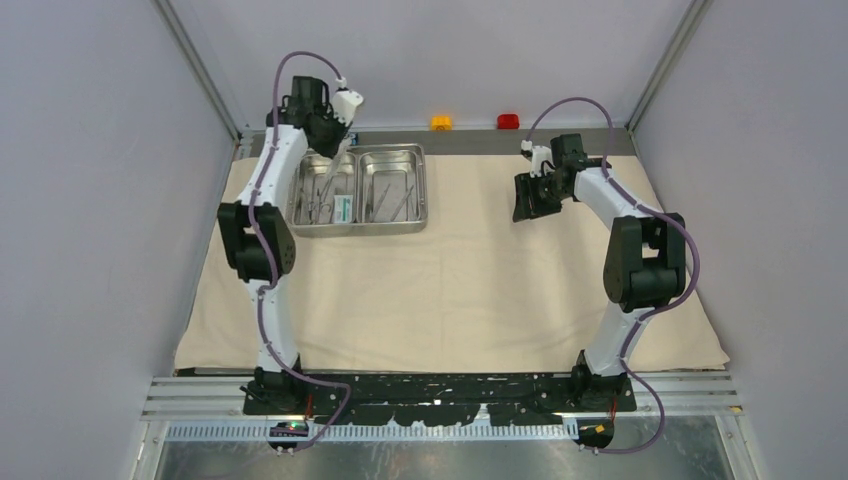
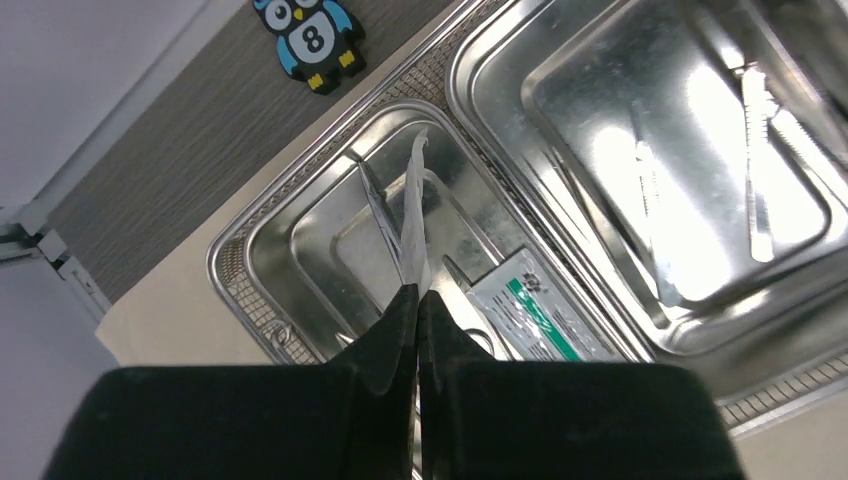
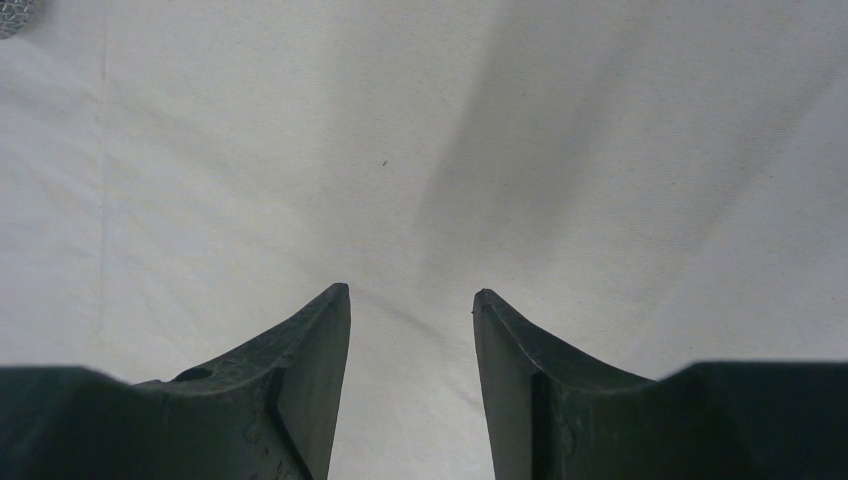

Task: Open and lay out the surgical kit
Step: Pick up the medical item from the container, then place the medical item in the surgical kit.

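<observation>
The beige cloth wrap lies spread flat over the table. The steel two-compartment tray stands on it at the back left. My left gripper reaches down into the left compartment and is shut on a slim white flat strip that sticks out past its fingertips. A darker slim instrument lies beside that strip. The white-and-green packet rests in the same compartment. Thin straight tools lie in the right compartment. My right gripper hovers open over bare cloth, holding nothing.
An orange button and a red button sit on the grey strip behind the cloth. An owl sticker lies on that strip near the tray's corner. Enclosure walls stand at left, right and back.
</observation>
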Controlling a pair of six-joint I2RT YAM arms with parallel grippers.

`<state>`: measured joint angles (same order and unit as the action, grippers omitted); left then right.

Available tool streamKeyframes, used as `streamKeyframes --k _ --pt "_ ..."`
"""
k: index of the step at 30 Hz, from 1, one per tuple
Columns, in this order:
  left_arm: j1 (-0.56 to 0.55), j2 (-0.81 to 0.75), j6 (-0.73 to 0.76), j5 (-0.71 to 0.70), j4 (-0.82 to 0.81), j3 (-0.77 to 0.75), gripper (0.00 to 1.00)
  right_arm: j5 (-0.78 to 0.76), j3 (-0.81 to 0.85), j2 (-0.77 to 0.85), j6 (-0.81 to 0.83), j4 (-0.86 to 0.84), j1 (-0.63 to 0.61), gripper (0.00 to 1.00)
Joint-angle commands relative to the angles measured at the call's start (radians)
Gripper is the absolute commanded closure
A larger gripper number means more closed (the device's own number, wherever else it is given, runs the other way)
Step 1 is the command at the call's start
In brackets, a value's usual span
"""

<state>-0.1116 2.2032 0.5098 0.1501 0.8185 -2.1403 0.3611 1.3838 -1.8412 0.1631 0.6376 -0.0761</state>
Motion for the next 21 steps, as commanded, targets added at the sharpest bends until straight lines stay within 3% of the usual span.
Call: streamKeyframes --k 1,6,11,17,21 --pt "-0.013 -0.199 -0.095 0.134 0.082 0.041 1.0 0.033 0.046 0.048 0.001 0.003 0.01 0.47" --pt "-0.08 -0.363 -0.272 0.355 0.077 0.167 1.0 0.083 0.053 0.093 -0.056 0.001 0.06 0.46" --pt "-0.25 -0.42 -0.477 0.516 -0.015 0.259 1.0 0.172 0.051 0.177 -0.134 0.002 0.224 0.46" --pt "-0.504 -0.327 -0.767 0.649 -0.216 0.259 1.0 0.11 0.006 0.302 -0.104 0.046 0.335 0.46" --pt "-0.666 -0.233 -1.004 0.712 -0.497 0.301 1.0 0.057 -0.056 0.409 -0.089 0.05 0.366 0.46"
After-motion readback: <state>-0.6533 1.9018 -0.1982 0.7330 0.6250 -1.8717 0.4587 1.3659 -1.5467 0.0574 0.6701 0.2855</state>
